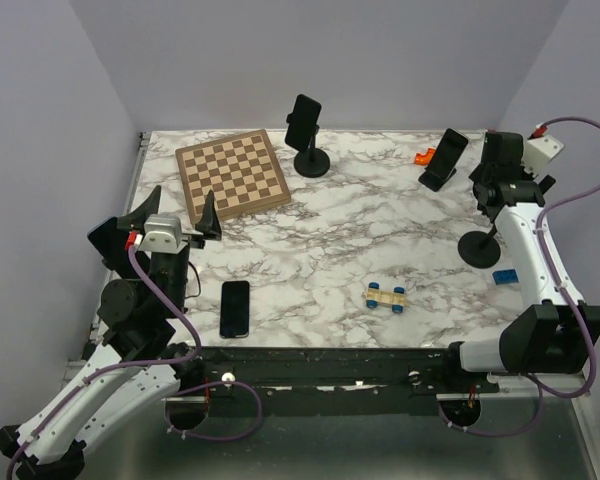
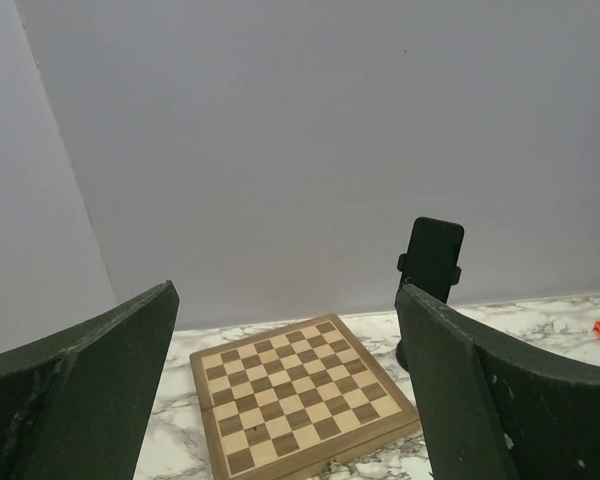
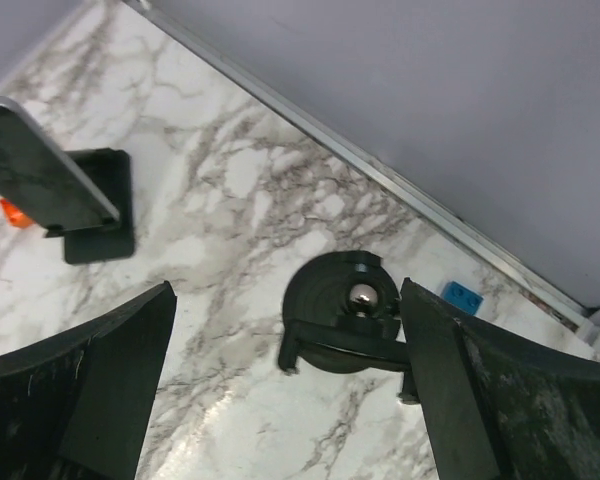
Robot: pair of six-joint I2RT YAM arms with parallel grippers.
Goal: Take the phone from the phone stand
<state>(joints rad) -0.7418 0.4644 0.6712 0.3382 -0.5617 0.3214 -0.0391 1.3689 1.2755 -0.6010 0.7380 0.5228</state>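
A black phone (image 1: 302, 120) stands upright in a round-based stand (image 1: 312, 162) at the back centre; it also shows in the left wrist view (image 2: 433, 256). A second black phone (image 1: 444, 157) leans on a small wedge stand at the back right and shows in the right wrist view (image 3: 38, 172). A third phone (image 1: 234, 308) lies flat near the front left. An empty round stand (image 1: 478, 248) with a ball joint (image 3: 362, 296) sits below my right gripper (image 3: 285, 290), which is open and empty. My left gripper (image 2: 285, 292) is open and empty, facing the chessboard.
A wooden chessboard (image 1: 231, 175) lies at the back left (image 2: 305, 390). A small toy car (image 1: 387, 296) sits front right of centre. A blue brick (image 1: 505, 277) lies by the right edge (image 3: 460, 296). An orange piece (image 1: 424, 156) lies by the leaning phone.
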